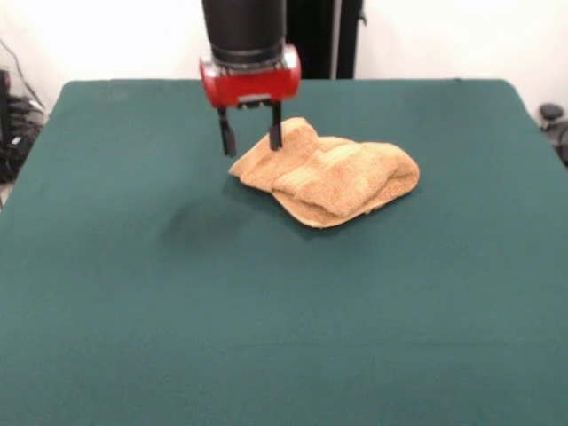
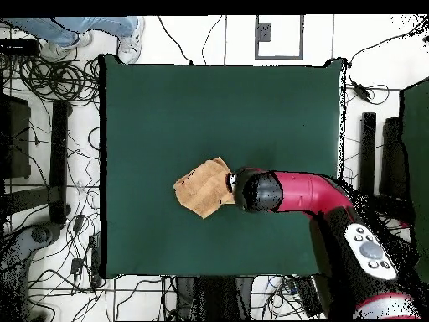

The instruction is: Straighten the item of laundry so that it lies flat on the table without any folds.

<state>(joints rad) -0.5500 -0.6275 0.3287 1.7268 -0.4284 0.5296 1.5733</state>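
In the front view, the left part of the desk [image 1: 133, 266] is bare green cloth. Moving right, the tool [image 1: 251, 135] hangs from the red and black arm [image 1: 248, 53], its two dark fingers [image 1: 228, 135] spread apart with nothing between them. One finger stands over bare cloth just beside the towel [image 1: 328, 177]; the other shows against the towel's raised left corner, and I cannot tell whether it is touching it or not.

The towel lies a little right of the desk's middle, toward the far side. It is bunched into a thick lump, with several layers stacked and a rounded fold along its near edge. A smooth, lighter band shows across it.

In the overhead view, the towel [image 2: 203, 188] shows as a small folded patch near the desk's centre, with the arm [image 2: 285, 193] reaching in from the right and covering its right edge. A person's legs [image 2: 84, 29] show at the top left edge, one foot right by the desk's corner.

I judge the task to be at an early step: the towel is still far from flat, and the tool appears to be lining up a grasp on the raised corner. The next move calls for closing on a top layer alone and drawing it outward, so the fold opens rather than the whole lump sliding.
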